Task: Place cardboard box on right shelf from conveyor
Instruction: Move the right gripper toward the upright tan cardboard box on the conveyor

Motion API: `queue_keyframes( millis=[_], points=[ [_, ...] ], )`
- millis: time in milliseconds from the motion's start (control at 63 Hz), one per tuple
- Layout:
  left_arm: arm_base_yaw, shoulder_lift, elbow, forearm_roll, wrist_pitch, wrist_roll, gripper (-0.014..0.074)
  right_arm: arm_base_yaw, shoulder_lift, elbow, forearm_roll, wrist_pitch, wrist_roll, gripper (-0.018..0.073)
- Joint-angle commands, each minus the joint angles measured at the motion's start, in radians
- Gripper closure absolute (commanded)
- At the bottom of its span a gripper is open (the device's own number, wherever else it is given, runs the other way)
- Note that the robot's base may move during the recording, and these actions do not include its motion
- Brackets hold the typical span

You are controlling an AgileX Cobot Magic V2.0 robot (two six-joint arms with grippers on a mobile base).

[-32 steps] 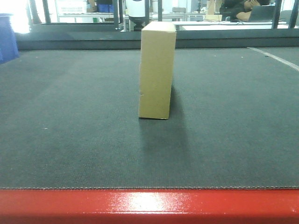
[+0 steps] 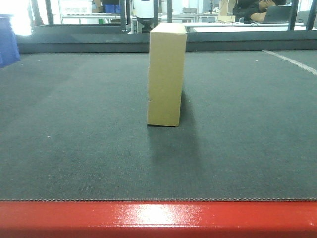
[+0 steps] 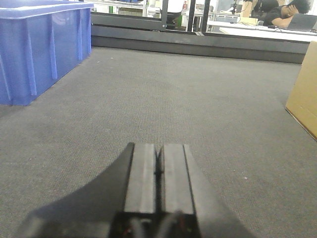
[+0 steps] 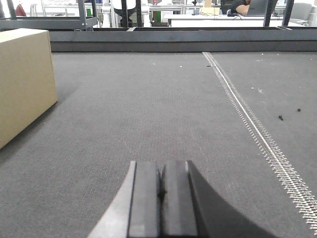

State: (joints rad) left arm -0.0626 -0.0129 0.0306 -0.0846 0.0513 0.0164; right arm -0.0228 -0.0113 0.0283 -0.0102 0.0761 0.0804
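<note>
The tan cardboard box point(image 2: 167, 74) stands upright on the dark grey conveyor point(image 2: 74, 148), narrow end toward the front camera, near the belt's middle. The left wrist view catches its corner point(image 3: 304, 99) at the far right edge; the right wrist view shows its side point(image 4: 22, 79) at the far left. My left gripper point(image 3: 158, 148) hovers low over the belt, shut and holding nothing, well left of the box. My right gripper point(image 4: 161, 166) is likewise shut and holding nothing, to the right of the box. The right shelf is out of view.
A blue plastic bin point(image 3: 39, 47) stands on the belt at the left. A metal seam point(image 4: 252, 124) runs across the belt at the right. The conveyor's glossy red front edge point(image 2: 158, 218) lies nearest the camera. Frames and desks stand behind the belt.
</note>
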Motion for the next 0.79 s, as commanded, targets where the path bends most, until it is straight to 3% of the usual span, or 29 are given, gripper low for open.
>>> queue_keyframes(
  millis=[0,365,444,634,777],
  points=[
    [0.000,-0.012,-0.003,-0.007,-0.091,-0.005,0.0715,-0.004,-0.013,-0.004,-0.011,-0.089,-0.004,0.0503],
    [0.000,-0.012,-0.003,-0.007,-0.091,-0.005,0.0715,-0.004,-0.013,-0.004,-0.010,-0.106,-0.003,0.0503],
    [0.000,-0.012,-0.003,-0.007,-0.091,-0.005,0.0715,-0.004,-0.013,-0.021,0.030,-0.123,0.003,0.0503],
    [0.000,-0.012,-0.003,-0.007,-0.091,-0.005,0.0715,0.001,0.027,-0.174,0.070,-0.047,0.033,0.0501],
    [0.000,-0.012,-0.003,-0.007,-0.091,-0.005,0.0715,0.047,0.162,-0.315,0.072,-0.004,0.033,0.0489]
  ],
)
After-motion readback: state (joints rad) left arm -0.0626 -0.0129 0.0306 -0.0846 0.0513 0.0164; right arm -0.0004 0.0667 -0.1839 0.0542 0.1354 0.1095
